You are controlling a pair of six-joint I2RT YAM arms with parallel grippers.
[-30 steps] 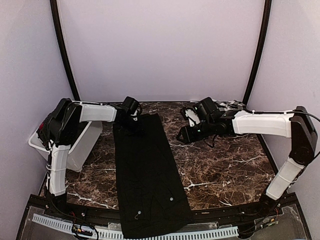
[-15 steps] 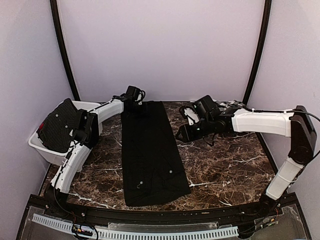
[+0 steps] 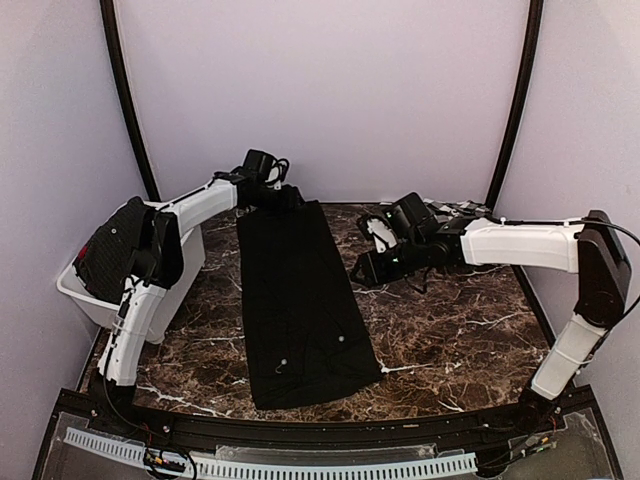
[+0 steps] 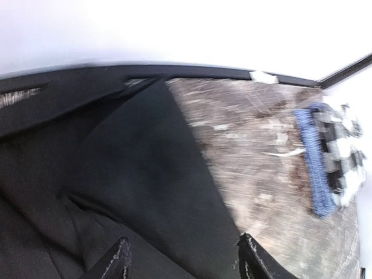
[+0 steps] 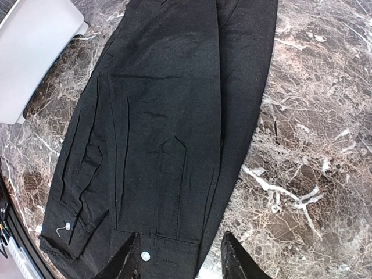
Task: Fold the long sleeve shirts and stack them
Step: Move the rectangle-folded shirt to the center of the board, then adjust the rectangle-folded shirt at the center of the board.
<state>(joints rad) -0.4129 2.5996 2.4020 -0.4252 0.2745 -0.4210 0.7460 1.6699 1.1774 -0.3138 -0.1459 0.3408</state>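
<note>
Item, top external view: plain black cloth shirt, folded into a long narrow strip. It lies flat on dark brown marbled counter, running from the far edge to just short of the near rail. At the strip's far end, left gripper, arm at long reach. Just beside the strip's right edge and apart from it, right gripper. At left, apart from the strip, white plastic bin. Hazard: near hem sits close to the counter's front edge, so any pull toward the arm bases would likely slide it over.

Item, left wrist view (blurred): left gripper fingers parted, nothing pinched. Black cloth lies loose beneath them with a raised ridge. To the right on the counter, well apart from the black one, black-and-white checked, blue-edged cloth shirt. Hazard: a fingertip near the slack cloth may catch on lift-off and drag the far end out of line. An unsmoothed ridge would be folded in as a crease.

Item, right wrist view: right gripper fingers spread and empty, hanging above the strip's near half. Visible here are layered panels, white buttons and uneven overlaps along the left side. Hazard: a grasp on one layer only would peel the strip open, and an off-centre grasp would skew the fold and spoil the stack.
</note>
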